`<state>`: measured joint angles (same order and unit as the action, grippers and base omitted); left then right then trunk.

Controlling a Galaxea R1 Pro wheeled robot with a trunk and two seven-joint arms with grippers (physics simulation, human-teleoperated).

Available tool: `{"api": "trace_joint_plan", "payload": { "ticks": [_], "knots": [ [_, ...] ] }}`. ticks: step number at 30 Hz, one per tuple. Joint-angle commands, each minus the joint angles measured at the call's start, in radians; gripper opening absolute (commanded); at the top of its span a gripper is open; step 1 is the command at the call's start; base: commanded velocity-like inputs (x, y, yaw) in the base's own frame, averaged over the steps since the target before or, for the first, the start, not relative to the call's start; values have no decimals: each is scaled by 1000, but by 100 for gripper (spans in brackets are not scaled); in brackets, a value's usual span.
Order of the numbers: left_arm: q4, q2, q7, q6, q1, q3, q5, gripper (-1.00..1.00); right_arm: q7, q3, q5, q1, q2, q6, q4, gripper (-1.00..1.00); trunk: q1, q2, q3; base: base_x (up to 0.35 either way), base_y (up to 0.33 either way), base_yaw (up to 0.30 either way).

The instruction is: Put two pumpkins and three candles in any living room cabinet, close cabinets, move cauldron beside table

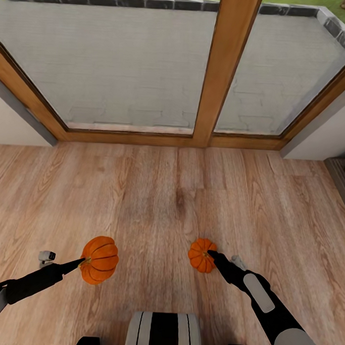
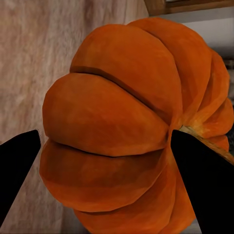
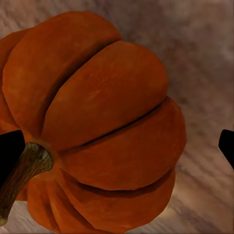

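1. The robot looks down at a light brown wooden plank floor [image 1: 156, 202]. Past the floor there is a big window with a thick brown wooden frame [image 1: 223, 74], and grey stone paving lies outside it.
2. The left black pincer [image 1: 82, 262] sits low on the left side of the head view. Its tip touches a round orange pumpkin with ribbed sides [image 1: 99, 259].
3. In the left wrist view, that pumpkin [image 2: 131, 131] is very close and sits between the two black fingers [image 2: 17, 170] of the left pincer [image 2: 105, 180]. One finger is on each side of it. The left pincer looks clenched on this pumpkin. The pumpkin looks bigger than the other one in the head view.
4. The right black pincer [image 1: 212, 255] comes in from the lower right of the head view. Its tip touches a second round orange pumpkin with ribbed sides [image 1: 201, 255].
5. In the right wrist view, that second pumpkin [image 3: 102, 126] shows its short brown stem [image 3: 22, 173]. The stem is right by one black finger [image 3: 9, 148] of the right pincer [image 3: 117, 146]. The other finger sits a little apart from the pumpkin, with floor showing between them. I cannot tell if the right pincer is grasping the pumpkin or is released.
6. The two pumpkins are well apart from each other, one on each side of the robot's grey and black body [image 1: 164, 334].
7. A dark edge of some furniture [image 1: 344, 181] shows at the far right of the head view.
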<state>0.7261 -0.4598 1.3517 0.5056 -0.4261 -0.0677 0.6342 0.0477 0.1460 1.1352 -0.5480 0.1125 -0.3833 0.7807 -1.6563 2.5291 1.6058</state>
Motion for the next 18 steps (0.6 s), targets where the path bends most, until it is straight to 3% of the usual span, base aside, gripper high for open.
{"api": "trace_joint_plan", "payload": {
  "ticks": [1, 6, 10, 18],
  "knots": [
    [0, -1, 2, 10, 0, 0, 2, -100, 8, 4, -2, 0, 1, -2, -18, 100, 0, 0, 1, 0, 0, 0],
    [1, -2, 26, 10, 0, 0, 2, -100, 8, 4, -1, 0, 1, -2, -18, 100, 0, 0, 1, 0, 0, 0],
    [0, -2, 34, 10, 0, 0, 2, -100, 8, 4, -2, 0, 0, -2, -18, 100, -2, 1, 16, 0, 0, 0],
    [1, -2, 37, 10, 0, 0, 2, -100, 7, 4, -2, 0, 0, -2, -18, 100, -2, 1, 16, 0, 0, 0]
  ]
}}
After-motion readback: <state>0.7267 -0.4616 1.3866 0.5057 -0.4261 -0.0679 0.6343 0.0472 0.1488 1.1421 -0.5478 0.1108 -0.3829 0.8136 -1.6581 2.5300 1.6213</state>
